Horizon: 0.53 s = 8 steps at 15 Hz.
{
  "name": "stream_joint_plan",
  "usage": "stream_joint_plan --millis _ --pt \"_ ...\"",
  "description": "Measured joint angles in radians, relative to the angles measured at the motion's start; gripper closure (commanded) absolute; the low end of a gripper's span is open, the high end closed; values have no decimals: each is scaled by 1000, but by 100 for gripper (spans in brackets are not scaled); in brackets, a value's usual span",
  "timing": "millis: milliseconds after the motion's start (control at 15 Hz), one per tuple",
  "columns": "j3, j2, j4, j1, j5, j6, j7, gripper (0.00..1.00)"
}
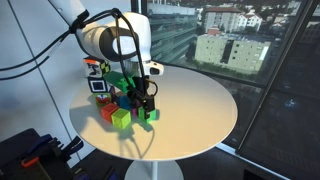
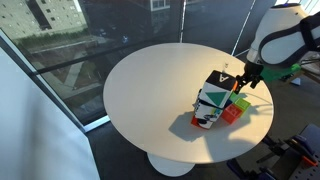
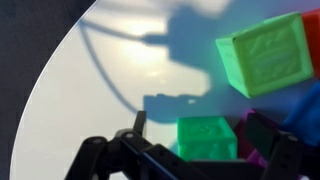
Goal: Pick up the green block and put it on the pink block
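In the wrist view the green block (image 3: 207,140) lies between my gripper's (image 3: 204,122) two fingers, with a gap on the left side. The pink block (image 3: 252,140) shows as magenta right against the green block's right side, partly behind the right finger. I cannot tell whether the green one rests on it. The gripper is open. In both exterior views the gripper (image 1: 146,97) (image 2: 243,84) hangs low over the cluster of blocks, just above the green block (image 1: 150,114) (image 2: 240,101).
A paler green cube (image 3: 265,52) lies beyond, with an orange-red block (image 3: 313,40) and a blue one (image 3: 305,110) at the right. A lime cube (image 1: 122,118) sits at the cluster's front. A stack of printed picture cubes (image 2: 212,100) stands beside the blocks on the round white table (image 1: 200,110).
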Motion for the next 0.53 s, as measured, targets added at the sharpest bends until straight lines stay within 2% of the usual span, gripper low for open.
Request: stream_joint_plan --millis 533 --pt "1 24 1 26 0 37 47 0"
